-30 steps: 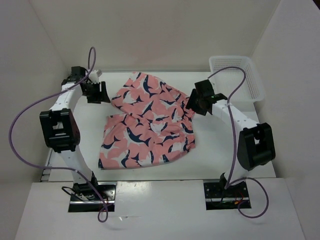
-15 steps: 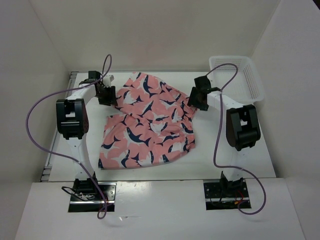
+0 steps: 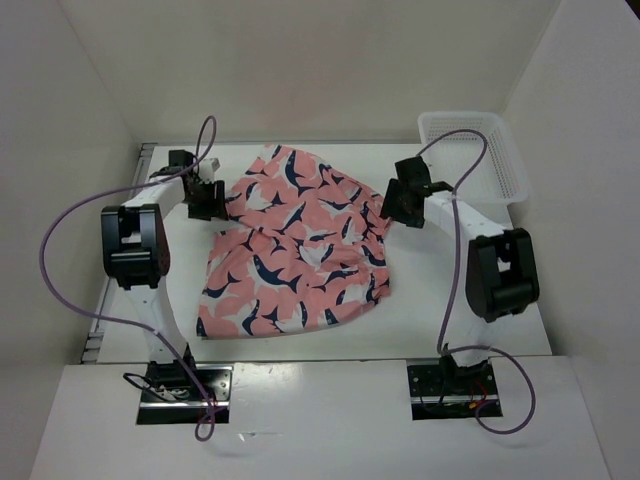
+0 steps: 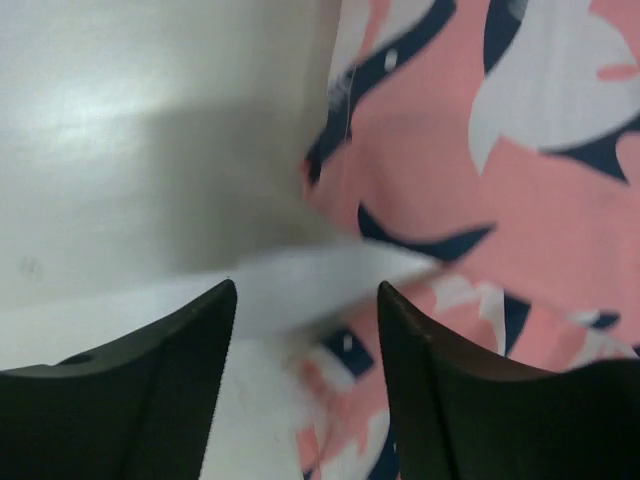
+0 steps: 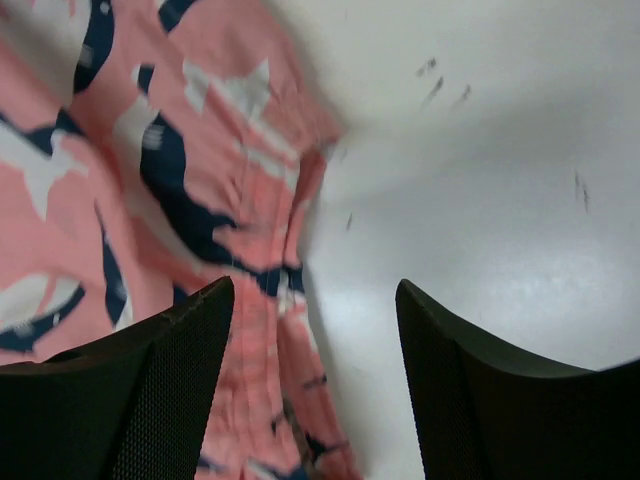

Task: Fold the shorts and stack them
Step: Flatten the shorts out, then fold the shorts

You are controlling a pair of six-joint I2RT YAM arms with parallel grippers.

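Note:
The salmon-pink shorts (image 3: 300, 245) with navy and white shapes lie spread and rumpled in the middle of the table. My left gripper (image 3: 212, 202) is open, low at the shorts' left edge; in the left wrist view (image 4: 305, 300) its jaws straddle a white fabric edge and pink cloth (image 4: 470, 190). My right gripper (image 3: 392, 212) is open, low at the shorts' right edge; in the right wrist view (image 5: 315, 310) the cloth's hem (image 5: 190, 190) lies between the jaws, toward the left finger.
A white plastic mesh basket (image 3: 474, 150) stands at the back right corner. White walls close in the back and both sides. Purple cables loop from both arms. Bare white table (image 5: 480, 150) lies right of the shorts.
The left gripper has moved slightly left and down to the shorts' left edge. The right gripper has shifted slightly down along the right edge. The shorts have not moved.

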